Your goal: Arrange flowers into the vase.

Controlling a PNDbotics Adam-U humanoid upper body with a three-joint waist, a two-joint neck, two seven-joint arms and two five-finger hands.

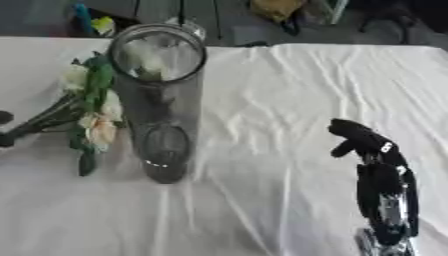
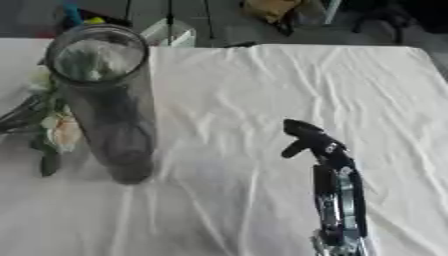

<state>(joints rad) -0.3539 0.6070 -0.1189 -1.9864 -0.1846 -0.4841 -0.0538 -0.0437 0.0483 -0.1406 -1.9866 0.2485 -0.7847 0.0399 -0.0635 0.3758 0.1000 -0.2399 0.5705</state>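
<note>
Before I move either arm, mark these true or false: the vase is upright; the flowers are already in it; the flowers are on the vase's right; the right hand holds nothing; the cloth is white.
1. The vase stands upright on the table. True.
2. The flowers are already inside the vase. False: they are outside it, close against its side.
3. The flowers are on the vase's right. False: they are on its left, near the left hand.
4. The right hand holds nothing. True: it is apart from vase and flowers.
5. The tablecloth is white. True.
</note>
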